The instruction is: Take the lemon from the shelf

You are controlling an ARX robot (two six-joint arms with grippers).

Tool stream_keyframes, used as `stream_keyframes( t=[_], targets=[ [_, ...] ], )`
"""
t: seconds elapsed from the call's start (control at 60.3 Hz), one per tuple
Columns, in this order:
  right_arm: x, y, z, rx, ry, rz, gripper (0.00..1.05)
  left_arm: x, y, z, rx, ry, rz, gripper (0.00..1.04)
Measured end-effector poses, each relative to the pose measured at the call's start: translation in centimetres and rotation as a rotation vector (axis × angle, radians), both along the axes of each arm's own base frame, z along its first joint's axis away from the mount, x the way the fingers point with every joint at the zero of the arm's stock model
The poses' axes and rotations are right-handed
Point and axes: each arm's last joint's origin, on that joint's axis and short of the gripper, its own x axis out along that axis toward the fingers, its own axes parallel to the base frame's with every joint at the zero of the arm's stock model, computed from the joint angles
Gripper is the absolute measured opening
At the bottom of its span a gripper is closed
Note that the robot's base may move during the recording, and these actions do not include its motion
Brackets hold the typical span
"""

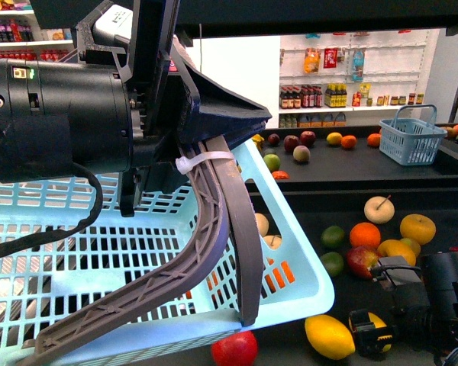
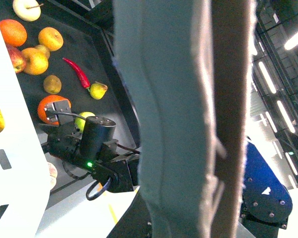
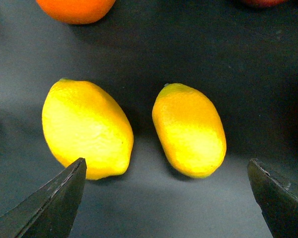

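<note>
Right wrist camera looks down, close above shelf (image 3: 198,44).

The lemon (image 3: 188,130) and the other lemon (image 3: 87,129) had finely pebbled, faintly glossy skin; the shelf (image 3: 223,54) under them was smooth, matt black. The basket (image 1: 301,259) was smooth pale-blue plastic lattice, its handle (image 1: 214,229) rough, ribbed grey plastic.

**Lemons on the shelf.** In your front view, one lemon (image 1: 330,336) lay at five o'clock. It was a smooth, bright yellow oval with tapered ends, resting on its side on the shelf (image 1: 412,171), whose flat matte-black tray spanned three to five o'clock. A second lemon (image 1: 378,323) lay just beside it toward three o'clock, largely hidden. Your right wrist view showed the pair side by side, not touching.
</note>
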Motion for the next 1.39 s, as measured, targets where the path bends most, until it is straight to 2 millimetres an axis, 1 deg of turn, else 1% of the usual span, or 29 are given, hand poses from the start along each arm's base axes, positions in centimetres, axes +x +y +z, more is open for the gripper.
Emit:
stream_keyframes(
  t=[0.116, 0.232, 0.531, 1.029, 1.377, 1.394],
  targets=[
    [1.0, -0.2, -1.1, -0.032, 0.005, 0.006, 0.97, 0.0, 0.0, 0.0, 0.0, -0.001, 0.0, 0.07],
    [1.5, -0.5, -2.0, -0.037, 0.013, 0.004, 0.97, 0.0, 0.0, 0.0, 0.0, 0.0, 0.002, 0.07],
    [3.0, -1.2, -3.0, -0.05, 0.01, 0.0, 0.97, 0.0, 0.0, 0.0, 0.0, 0.0, 0.0, 0.07],
    [4.0, -1.3, -4.9, -0.081, 0.025, 0.012, 0.97, 0.0, 0.0, 0.0, 0.0, -0.001, 0.0, 0.07],
    [4.6, -1.3, -5.6, -0.111, 0.031, 0.018, 0.97, 0.0, 0.0, 0.0, 0.0, 0.0, 0.0, 0.07],
    [4.6, -1.4, -5.6, -0.112, 0.03, 0.017, 0.96, 0.0, 0.0, 0.0, 0.0, 0.0, 0.0, 0.07]
  ],
)
